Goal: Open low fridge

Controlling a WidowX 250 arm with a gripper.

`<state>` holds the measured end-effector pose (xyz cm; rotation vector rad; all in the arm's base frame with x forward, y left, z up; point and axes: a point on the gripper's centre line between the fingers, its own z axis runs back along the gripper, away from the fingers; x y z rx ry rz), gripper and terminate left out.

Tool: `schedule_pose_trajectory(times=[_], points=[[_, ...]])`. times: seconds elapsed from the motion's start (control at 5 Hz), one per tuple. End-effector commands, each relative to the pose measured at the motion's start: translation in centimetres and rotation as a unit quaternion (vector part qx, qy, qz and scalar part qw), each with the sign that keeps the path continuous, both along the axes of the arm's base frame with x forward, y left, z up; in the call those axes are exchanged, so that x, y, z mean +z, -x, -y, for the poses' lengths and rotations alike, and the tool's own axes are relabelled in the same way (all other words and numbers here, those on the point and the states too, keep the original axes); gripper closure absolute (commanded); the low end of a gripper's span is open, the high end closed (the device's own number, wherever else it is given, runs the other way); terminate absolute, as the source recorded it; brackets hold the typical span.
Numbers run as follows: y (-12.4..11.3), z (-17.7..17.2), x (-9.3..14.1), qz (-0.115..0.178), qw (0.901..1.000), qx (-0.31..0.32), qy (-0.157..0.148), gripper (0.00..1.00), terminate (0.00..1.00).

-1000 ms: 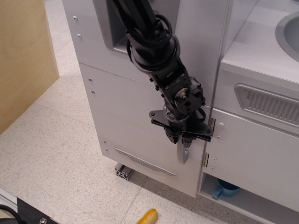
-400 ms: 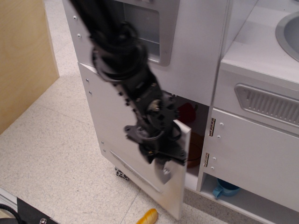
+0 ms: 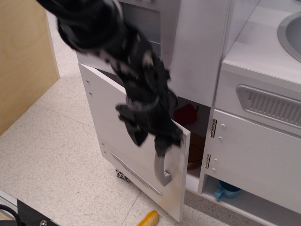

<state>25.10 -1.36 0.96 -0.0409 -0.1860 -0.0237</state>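
Observation:
The low fridge door [image 3: 115, 136], a large white flat panel, stands partly open, swung out on its left side, with its free edge toward the front right. Its curved silver handle [image 3: 162, 170] hangs near that edge, and a thin grey strip [image 3: 134, 172] runs along the bottom. My gripper [image 3: 161, 140] is blurred by motion and sits at the top of the handle. I cannot tell whether its fingers still hold the handle. In the open gap a red object [image 3: 186, 113] and a brown one [image 3: 194, 156] show inside the compartment.
The grey recessed dispenser panel [image 3: 157, 28] is above the door. To the right are a white door with a grey vent grille [image 3: 268, 106] and a blue cup [image 3: 226, 190] on a low shelf. A yellow object [image 3: 149, 219] lies on the floor. A wooden panel [image 3: 23, 56] stands at left.
The door went from shut to partly open, pulled by its handle. Since 0.4 s ago my gripper has moved up the handle, baring more of it, and the door angle is about the same.

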Motion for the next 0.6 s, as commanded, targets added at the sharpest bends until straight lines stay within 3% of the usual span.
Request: schedule_pose_trajectory(times=[0.0,0.2,0.4], points=[[-3.6,3.6,4.3,0.052,0.9971,-0.038,0.040,0.00,0.00],[-4.4,5.2,4.9,0.076,0.9942,-0.045,0.061,0.00,0.00],[-5.2,6.7,3.9,0.095,0.9926,-0.055,0.051,0.00,0.00]])
